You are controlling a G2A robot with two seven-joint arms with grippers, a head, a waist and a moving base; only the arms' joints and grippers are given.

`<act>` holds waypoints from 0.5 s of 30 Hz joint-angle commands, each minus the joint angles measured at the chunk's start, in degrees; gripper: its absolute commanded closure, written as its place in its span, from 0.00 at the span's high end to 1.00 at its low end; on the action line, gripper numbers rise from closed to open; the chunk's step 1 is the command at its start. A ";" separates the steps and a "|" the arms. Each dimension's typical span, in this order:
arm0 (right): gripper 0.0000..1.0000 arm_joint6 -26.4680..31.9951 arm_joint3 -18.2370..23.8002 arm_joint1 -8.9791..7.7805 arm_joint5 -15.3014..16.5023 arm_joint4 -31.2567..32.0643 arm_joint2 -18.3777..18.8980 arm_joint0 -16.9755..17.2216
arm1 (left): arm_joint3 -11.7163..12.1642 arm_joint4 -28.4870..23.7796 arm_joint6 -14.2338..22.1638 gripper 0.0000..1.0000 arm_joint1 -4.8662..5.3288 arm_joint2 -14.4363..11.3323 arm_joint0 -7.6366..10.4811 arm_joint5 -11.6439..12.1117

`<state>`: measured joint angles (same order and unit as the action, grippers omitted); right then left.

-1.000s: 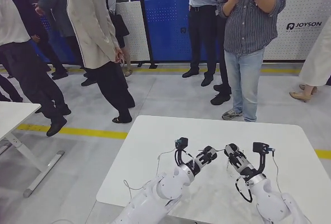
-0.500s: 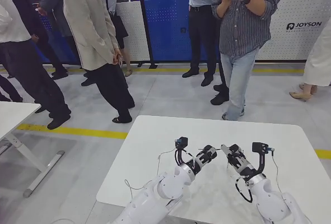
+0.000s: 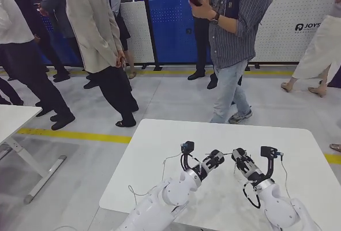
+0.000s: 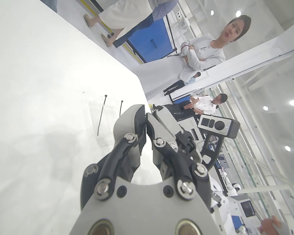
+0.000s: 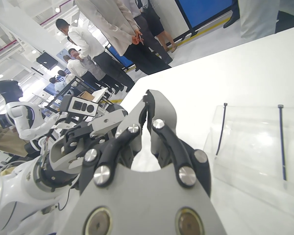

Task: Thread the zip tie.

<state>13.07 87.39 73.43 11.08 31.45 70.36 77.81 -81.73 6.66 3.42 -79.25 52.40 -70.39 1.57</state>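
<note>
Two black zip ties lie side by side on a clear plastic sheet (image 5: 254, 147) on the white table. In the right wrist view they are one zip tie (image 5: 221, 130) and the other zip tie (image 5: 281, 143). From the left wrist, one zip tie (image 4: 101, 116) lies in full and the second zip tie (image 4: 121, 107) is partly hidden behind the fingers. My left gripper (image 4: 145, 113) (image 3: 216, 156) is shut with a thin black zip tie held between its fingers. My right gripper (image 5: 147, 96) (image 3: 237, 153) is shut too, close beside the left one, short of the sheet.
The white table (image 3: 158, 144) is bare around the arms, with its far edge and rounded corner (image 4: 134, 74) not far beyond the zip ties. People stand on the floor past the table's far side.
Both arms have stayed almost in place. The right gripper shifted only slightly near the left one.
</note>
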 commanded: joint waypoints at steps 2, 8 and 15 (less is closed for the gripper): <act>0.00 -0.06 -0.03 -0.01 -0.01 0.28 -0.02 0.02 | 0.01 0.00 -0.05 0.00 -0.02 0.05 -0.04 0.40; 0.00 0.17 -0.13 0.00 0.35 0.82 -0.36 -0.20 | -0.02 -0.07 0.35 0.00 -0.09 -0.09 0.05 0.91; 0.00 0.76 -0.25 -0.08 1.55 0.33 -0.12 -0.15 | -0.04 -0.07 0.94 0.00 -0.18 -0.39 0.09 1.29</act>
<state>13.71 87.16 73.38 12.52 31.76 70.16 77.66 -81.74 6.53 4.36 -79.43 52.05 -70.29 2.86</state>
